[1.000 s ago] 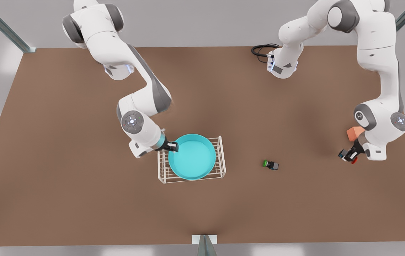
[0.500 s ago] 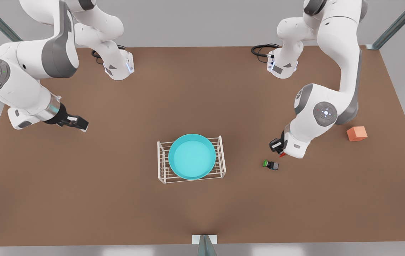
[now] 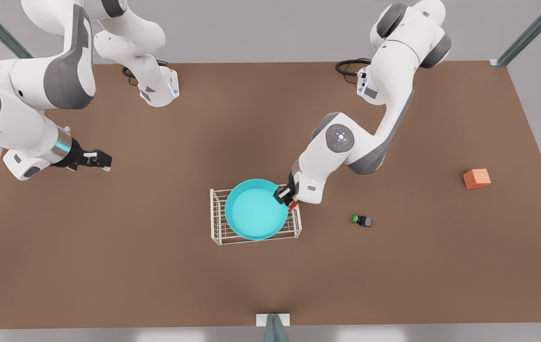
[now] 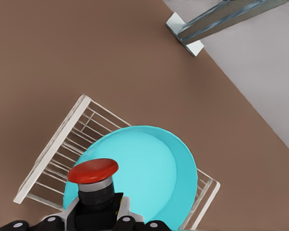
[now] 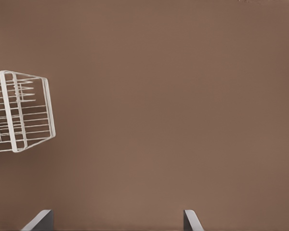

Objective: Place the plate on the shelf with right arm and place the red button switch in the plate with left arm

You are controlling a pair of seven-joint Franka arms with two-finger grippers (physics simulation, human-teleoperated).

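Observation:
The turquoise plate (image 3: 256, 211) lies flat on the white wire shelf (image 3: 218, 233) in the middle of the table. My left gripper (image 3: 285, 197) hovers over the plate's rim on the front view's right, shut on the red button switch (image 3: 292, 204). In the left wrist view the switch (image 4: 93, 172) points its red cap up the picture, away from the fingers. My right gripper (image 3: 101, 161) waits open far off at the front view's left, holding nothing. Its wrist view shows one end of the shelf (image 5: 24, 110) and the spread fingertips (image 5: 38, 221).
A green-capped switch (image 3: 361, 220) lies on the table to the front view's right of the shelf. An orange cube (image 3: 477, 178) sits farther right. A black cable (image 3: 348, 66) coils by the arm base at the back. A metal post (image 3: 273, 325) stands at the near edge.
My left gripper carried the red switch from near the orange cube across to the plate's rim. My right gripper let go of the plate and withdrew to the front view's left.

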